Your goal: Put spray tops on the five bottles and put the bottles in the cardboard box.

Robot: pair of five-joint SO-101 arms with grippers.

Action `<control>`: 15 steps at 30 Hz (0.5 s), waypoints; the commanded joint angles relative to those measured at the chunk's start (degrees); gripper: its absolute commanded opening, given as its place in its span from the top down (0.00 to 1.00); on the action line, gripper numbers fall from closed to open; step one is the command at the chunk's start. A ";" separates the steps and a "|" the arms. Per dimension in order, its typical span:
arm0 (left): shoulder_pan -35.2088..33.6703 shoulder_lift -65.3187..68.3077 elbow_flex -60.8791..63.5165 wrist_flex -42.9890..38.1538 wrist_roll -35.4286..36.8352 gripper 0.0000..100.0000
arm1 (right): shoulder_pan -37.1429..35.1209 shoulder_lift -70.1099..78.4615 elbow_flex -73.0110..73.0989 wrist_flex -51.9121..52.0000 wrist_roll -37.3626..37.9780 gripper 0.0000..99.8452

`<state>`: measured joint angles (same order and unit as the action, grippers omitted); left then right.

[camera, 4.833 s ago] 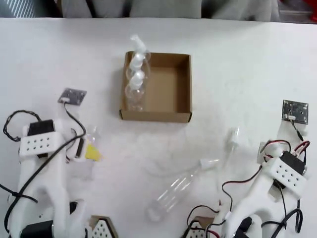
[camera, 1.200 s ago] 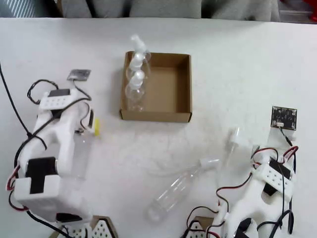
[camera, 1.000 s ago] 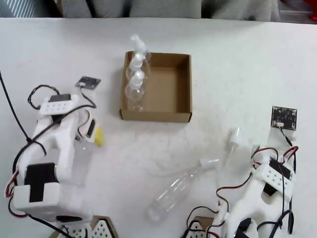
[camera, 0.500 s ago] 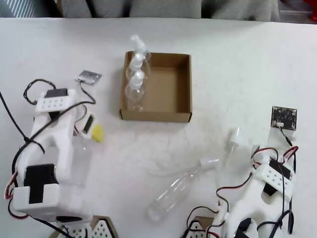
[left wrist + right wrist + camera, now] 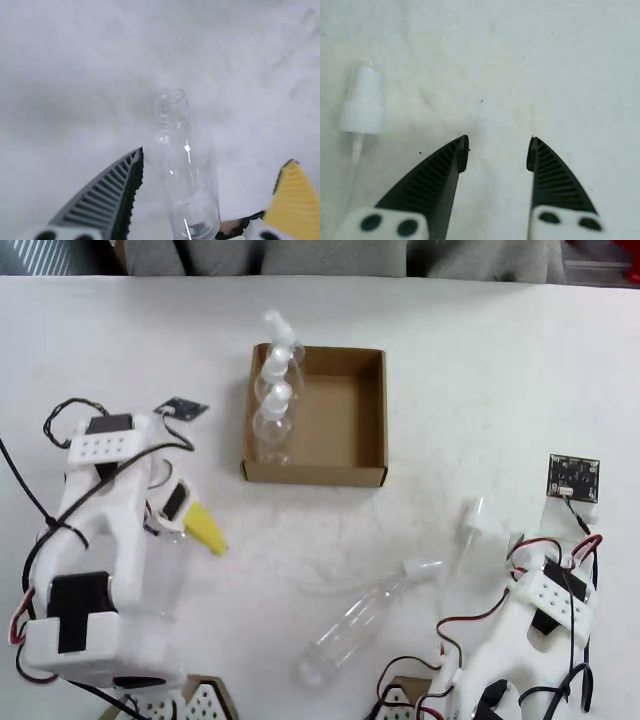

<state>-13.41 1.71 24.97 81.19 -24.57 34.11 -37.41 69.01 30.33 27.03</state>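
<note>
The left gripper [image 5: 214, 156] is spread wide and grips nothing. An uncapped clear bottle [image 5: 184, 170] sits between its jaws, just beside the grey one, open neck pointing away from the wrist. The right gripper [image 5: 498, 145] stands open over bare table [image 5: 570, 60] — a spray top [image 5: 362, 106] lies off beside one jaw. Topped bottles [image 5: 272, 390] line one wall of the cardboard box [image 5: 315, 474].

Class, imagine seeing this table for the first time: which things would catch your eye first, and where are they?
The brown cardboard box in the middle of the white table, with a row of clear spray-topped bottles along its left wall. Then the left gripper, open around an uncapped clear plastic bottle, and another clear bottle lying on its side nearer the front edge.
</note>
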 commanded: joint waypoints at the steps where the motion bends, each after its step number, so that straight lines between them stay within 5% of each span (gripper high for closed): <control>1: -0.66 -13.93 5.45 -1.67 -1.58 0.60 | -0.48 -0.04 -0.62 -1.10 0.70 0.83; 6: -0.22 -25.36 14.59 -5.71 -0.62 0.60 | -0.48 -0.04 -0.62 -1.10 0.70 0.83; 15: -1.45 -16.75 15.65 -10.46 -0.62 0.60 | -0.22 -0.04 -0.62 -1.10 0.70 0.83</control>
<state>-13.41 -18.59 40.88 74.15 -25.71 34.11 -37.41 69.01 30.33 27.03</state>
